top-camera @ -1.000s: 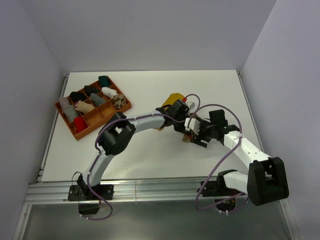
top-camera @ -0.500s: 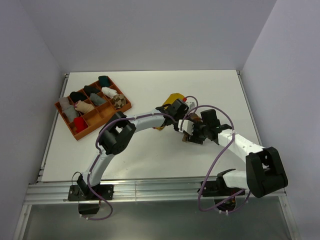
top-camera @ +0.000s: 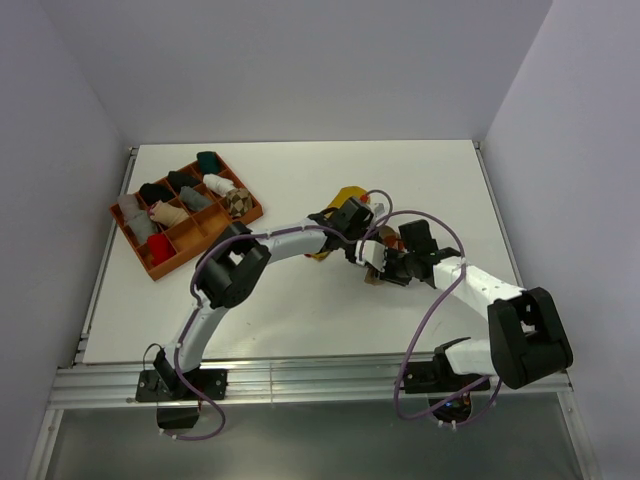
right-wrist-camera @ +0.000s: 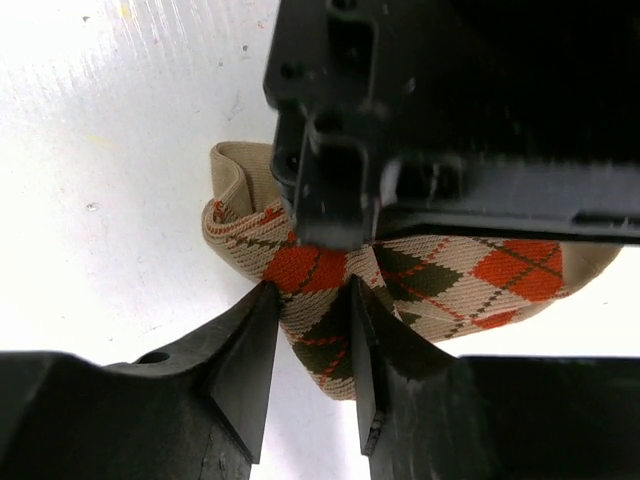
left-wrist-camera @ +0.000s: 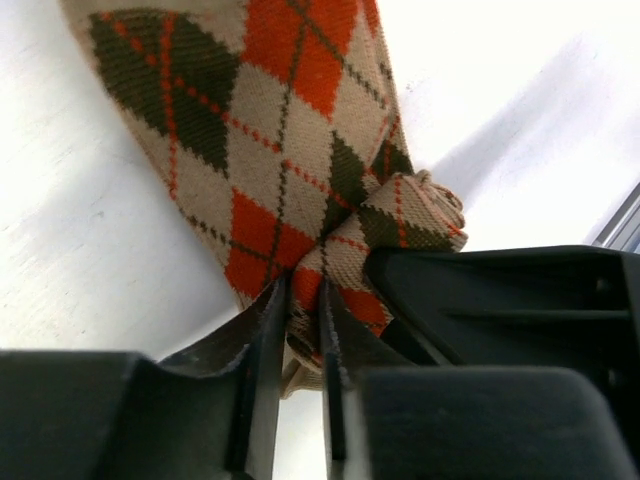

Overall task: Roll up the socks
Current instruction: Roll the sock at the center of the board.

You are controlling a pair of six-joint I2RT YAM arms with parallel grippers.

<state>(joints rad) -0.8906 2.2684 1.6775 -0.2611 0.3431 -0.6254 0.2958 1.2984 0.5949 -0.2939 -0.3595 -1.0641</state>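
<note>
**Near edge.** My two arm bases stand side by side. White table shows bare from here out to my work.

**Right of the middle.** The orange sock, argyle, lies flat on the table with one end bunched.
- My left gripper pinches that bunch. Its fingers are narrow, with only a fold of knit between them.
- My right gripper grips the same bunch from the opposite side. Its fingers are narrow too, and the knit bulges up between the pads.
- The two grippers sit just beside each other. From above they cover nearly all of the sock.

**Just beyond my left wrist, toward the far edge.** The mustard sock is partly hidden under the wrist.

**Right edge and far edge.** Bare white surface runs along both. The strip past the mustard sock up to the far edge is broad.

**Toward the far-left corner, well apart from my grippers.** An orange-brown tray sits at an angle close to the left edge. Its compartments hold small bundles. The brown sock, a brown-and-cream bundle, sits in the compartment at the tray's right end.
</note>
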